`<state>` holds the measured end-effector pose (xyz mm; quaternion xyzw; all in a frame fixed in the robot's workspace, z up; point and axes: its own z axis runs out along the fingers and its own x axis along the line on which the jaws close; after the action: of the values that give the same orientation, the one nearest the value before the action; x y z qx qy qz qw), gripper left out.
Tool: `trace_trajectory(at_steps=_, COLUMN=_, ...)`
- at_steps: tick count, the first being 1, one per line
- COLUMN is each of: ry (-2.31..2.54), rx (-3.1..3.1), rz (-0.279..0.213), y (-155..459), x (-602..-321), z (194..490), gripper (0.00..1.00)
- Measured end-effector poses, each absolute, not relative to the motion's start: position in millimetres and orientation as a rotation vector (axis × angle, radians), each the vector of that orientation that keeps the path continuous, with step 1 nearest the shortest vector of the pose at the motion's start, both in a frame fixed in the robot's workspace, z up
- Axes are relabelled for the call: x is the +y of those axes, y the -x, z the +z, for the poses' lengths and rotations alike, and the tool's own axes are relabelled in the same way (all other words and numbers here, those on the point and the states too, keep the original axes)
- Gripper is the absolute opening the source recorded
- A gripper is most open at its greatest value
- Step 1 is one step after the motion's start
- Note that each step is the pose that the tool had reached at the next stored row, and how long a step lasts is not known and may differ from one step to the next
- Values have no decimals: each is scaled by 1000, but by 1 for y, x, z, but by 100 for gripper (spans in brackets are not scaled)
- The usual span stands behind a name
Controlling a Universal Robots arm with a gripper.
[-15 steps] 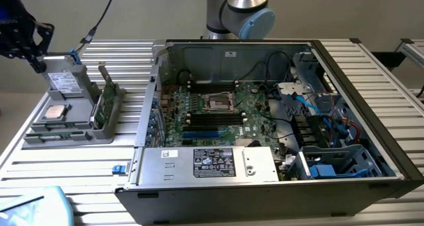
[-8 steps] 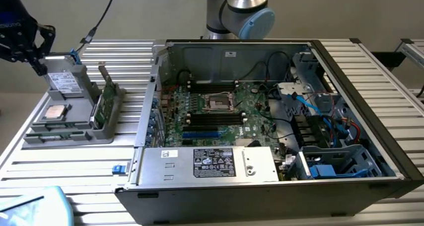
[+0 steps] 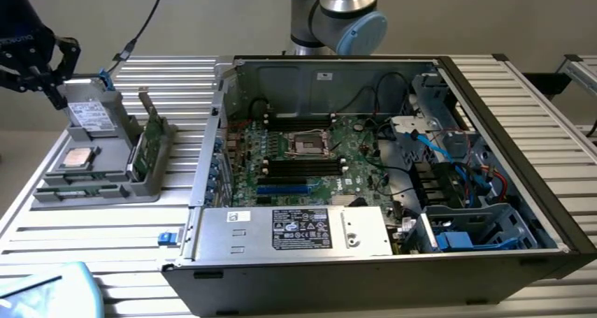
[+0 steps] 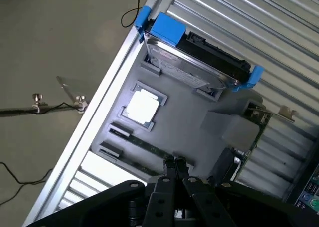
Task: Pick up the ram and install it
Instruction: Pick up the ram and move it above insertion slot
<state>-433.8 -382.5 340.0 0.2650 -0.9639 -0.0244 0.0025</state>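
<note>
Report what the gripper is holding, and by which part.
Nothing is held. The gripper is shut with nothing between its fingertips, hovering over the grey tray, where the ram lies.

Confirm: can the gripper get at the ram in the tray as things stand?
Probably yes. The ram lies uncovered in the grey tray with nothing over it, and the gripper hangs close above it. Its fingers are shut, though.

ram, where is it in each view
Exterior view: the ram lies along the gray tray's near edge, at the exterior view's left of the computer case.
Wrist view: the ram lies in the tray, seen just beyond the gripper's tips.
Shared landmark: the silver processor chip beside it.
</note>
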Motion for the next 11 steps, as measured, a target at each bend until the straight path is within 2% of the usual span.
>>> trace_trajectory(at_steps=11, ry=-1125, rx=-2919, rz=-76, y=434, x=-382, z=338, gripper=11)
